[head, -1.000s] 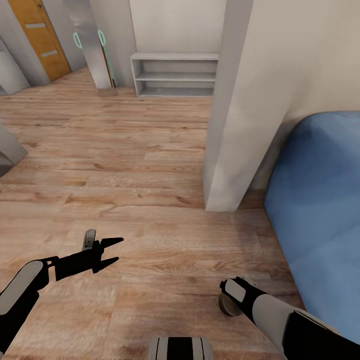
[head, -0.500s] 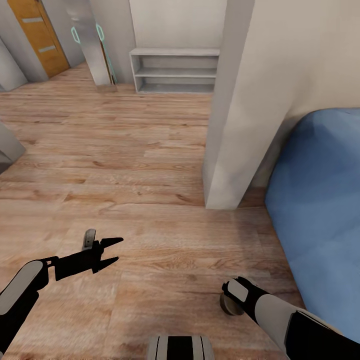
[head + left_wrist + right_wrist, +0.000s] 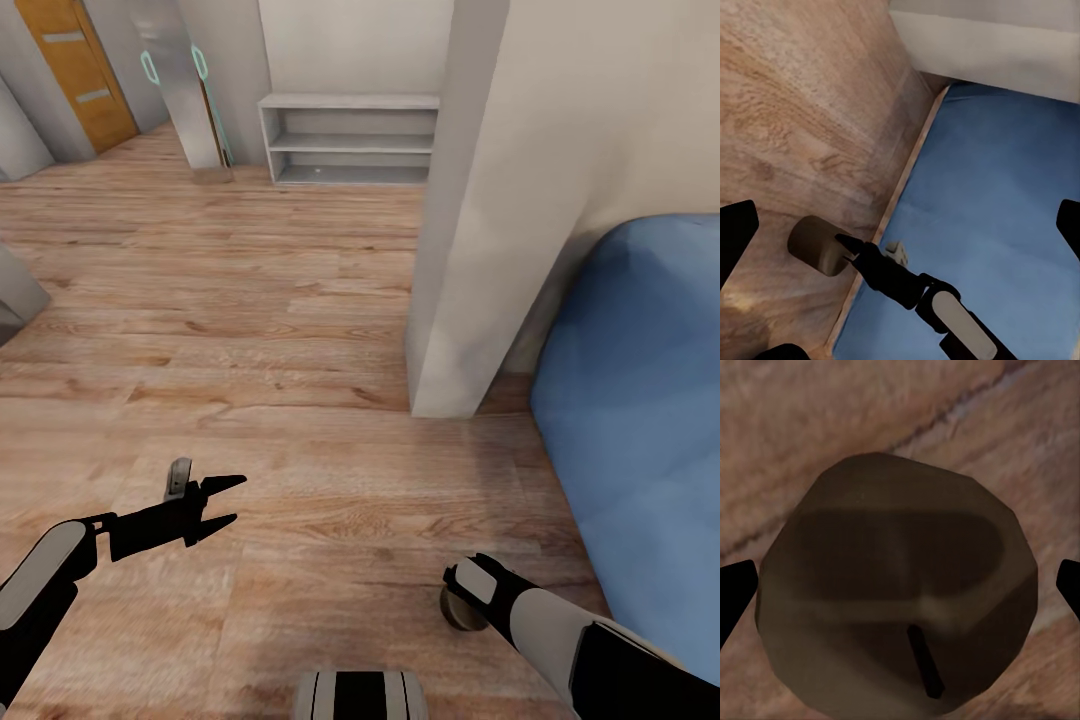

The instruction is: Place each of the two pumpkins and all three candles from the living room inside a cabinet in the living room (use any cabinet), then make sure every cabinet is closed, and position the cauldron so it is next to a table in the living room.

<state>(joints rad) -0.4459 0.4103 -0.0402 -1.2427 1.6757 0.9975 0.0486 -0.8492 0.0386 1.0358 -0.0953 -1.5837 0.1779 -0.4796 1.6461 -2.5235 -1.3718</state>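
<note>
A squat, dull beige-brown candle (image 3: 900, 585) with a dark wick sits between the two fingertips of my right gripper (image 3: 844, 249), which is open above it. In the head view the candle (image 3: 456, 610) peeks out under my right wrist, low over the wooden floor. The left wrist view shows the same candle (image 3: 814, 244) at the tip of the right arm, beside the edge of a blue cushion. My left gripper (image 3: 240, 499) hangs open over the floor at the lower left, holding nothing.
A white wall pillar (image 3: 470, 250) stands ahead on the right, with a large blue cushioned piece (image 3: 640, 400) right of it. A grey open shelf unit (image 3: 350, 145) and an orange door (image 3: 75, 70) are at the far end. Wooden floor (image 3: 230, 300) stretches ahead on the left.
The head view shifted slightly a second ago, then held still. Both arms keep their pose and the candle stays under the right gripper.
</note>
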